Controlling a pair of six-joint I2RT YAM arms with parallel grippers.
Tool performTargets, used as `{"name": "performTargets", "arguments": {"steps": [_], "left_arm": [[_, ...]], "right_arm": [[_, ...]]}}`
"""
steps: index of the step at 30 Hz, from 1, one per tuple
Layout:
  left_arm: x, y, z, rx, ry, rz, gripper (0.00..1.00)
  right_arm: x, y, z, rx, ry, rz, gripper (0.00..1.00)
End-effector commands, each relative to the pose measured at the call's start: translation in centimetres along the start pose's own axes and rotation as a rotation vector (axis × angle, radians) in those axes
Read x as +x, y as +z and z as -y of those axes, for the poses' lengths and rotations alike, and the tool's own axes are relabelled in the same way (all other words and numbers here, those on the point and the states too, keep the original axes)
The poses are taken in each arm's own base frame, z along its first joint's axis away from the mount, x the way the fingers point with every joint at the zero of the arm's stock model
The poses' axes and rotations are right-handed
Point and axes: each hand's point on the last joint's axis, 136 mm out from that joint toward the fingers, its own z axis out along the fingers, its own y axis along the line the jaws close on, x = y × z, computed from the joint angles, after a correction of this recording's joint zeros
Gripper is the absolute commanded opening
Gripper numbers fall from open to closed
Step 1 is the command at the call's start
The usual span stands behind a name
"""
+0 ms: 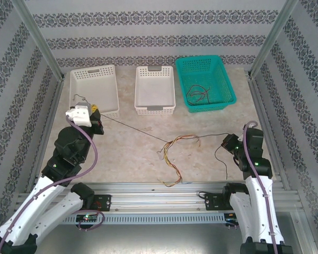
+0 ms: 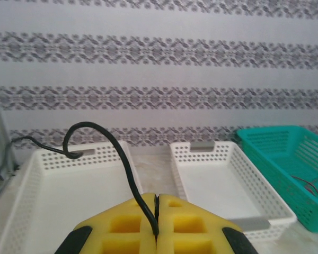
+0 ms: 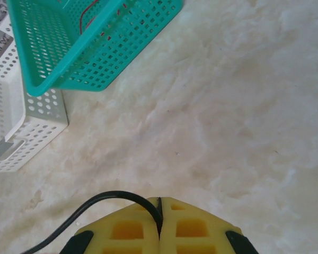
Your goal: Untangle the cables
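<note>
Beyond: left white basket point(image 1: 93, 70) | middle white basket point(image 1: 155, 109) | teal basket point(image 1: 199, 59) | cables point(image 1: 177, 141) nearer

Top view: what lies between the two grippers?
A tangled bundle of thin red, yellow and black cables lies on the beige table between the left gripper and the right gripper, in the top view.

**What You Can't Quite See**

Seen from above, the bunch of thin cables point(image 1: 175, 151) on the worktop point(image 1: 122, 159) is too small to tell which wire lies over which. The bottom edge cuts off the left pincer point(image 2: 157, 198) — and the right pincer point(image 3: 160, 201) too. By the right one, a black cable point(image 3: 116, 193) runs off the bottom-left corner. The teal basket point(image 2: 270, 138) is cut off at the right edge.
</note>
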Motion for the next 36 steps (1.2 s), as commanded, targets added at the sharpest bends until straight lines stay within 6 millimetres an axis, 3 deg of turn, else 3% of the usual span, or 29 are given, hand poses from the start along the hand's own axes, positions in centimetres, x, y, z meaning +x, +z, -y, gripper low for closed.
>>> {"name": "performTargets", "arguments": {"steps": [1,13,22,25,29,36], "left_arm": [[-2.0,-1.0,-3.2,-0.158,0.018,0.062,0.0],[-3.0,-2.5,-7.2,-0.379,0.054,0.086,0.0],[-3.5,-3.4,-9.0,-0.493,0.081,0.092,0.0],[-3.2,-2.9,-8.3,-0.451,0.077,0.083,0.0],[-2.1,-1.4,-6.6,-0.358,0.06,0.035,0.0],[-0.3,0.7,-3.1,-0.176,0.037,-0.032,0.0]], "right_arm": [[-1.1,-1.0,1.6,0.081,0.016,0.066,0.0],[-2.3,-2.2,4.8,0.189,0.147,0.178,0.0],[-3.0,-3.4,5.9,0.23,0.232,0.229,0.0],[-3.3,-3.3,4.3,0.144,0.245,0.221,0.0],[-4.5,-3.9,0.5,-0.027,0.211,0.212,0.0],[-7.4,-6.8,-5.3,-0.178,0.109,0.264,0.0]]}}
